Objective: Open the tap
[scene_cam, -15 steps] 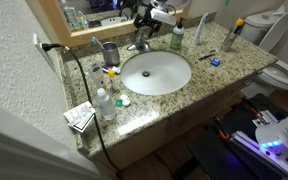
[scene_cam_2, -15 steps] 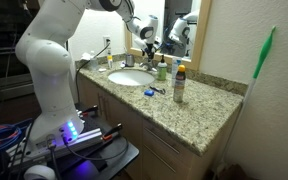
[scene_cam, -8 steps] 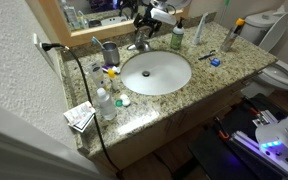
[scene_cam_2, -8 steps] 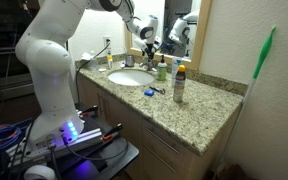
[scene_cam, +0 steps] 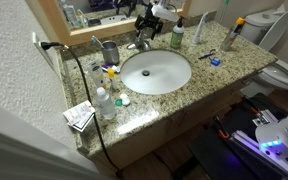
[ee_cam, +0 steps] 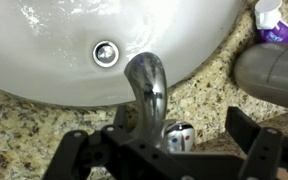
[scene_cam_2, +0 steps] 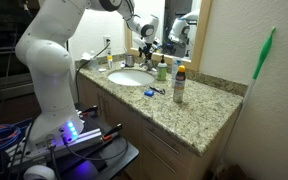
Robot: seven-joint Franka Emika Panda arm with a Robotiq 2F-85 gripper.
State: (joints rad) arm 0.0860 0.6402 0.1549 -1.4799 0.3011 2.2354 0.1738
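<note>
The tap (ee_cam: pixel 147 88) is a small chrome faucet with a curved spout over the white oval basin (ee_cam: pixel 44 45). Its lever handle (ee_cam: pixel 179 133), marked with a red and a blue dot, lies between my fingers. My gripper (ee_cam: pixel 164 150) is open, with one dark finger on each side of the handle, and I cannot tell whether they touch it. In both exterior views the gripper (scene_cam: pixel 144 27) (scene_cam_2: pixel 147 38) hangs just above the tap (scene_cam: pixel 139 44) (scene_cam_2: pixel 144 57) at the back of the basin (scene_cam: pixel 127 80) (scene_cam_2: pixel 117 78).
A grey metallic cup (scene_cam: pixel 110 52) (ee_cam: pixel 274 70) stands close beside the tap. A green pump bottle (scene_cam: pixel 177 37) (scene_cam_2: pixel 163 68) stands on its other side. Bottles, a toothbrush and small items lie on the granite counter (scene_cam: pixel 209 80). The mirror (scene_cam: pixel 89 12) is right behind.
</note>
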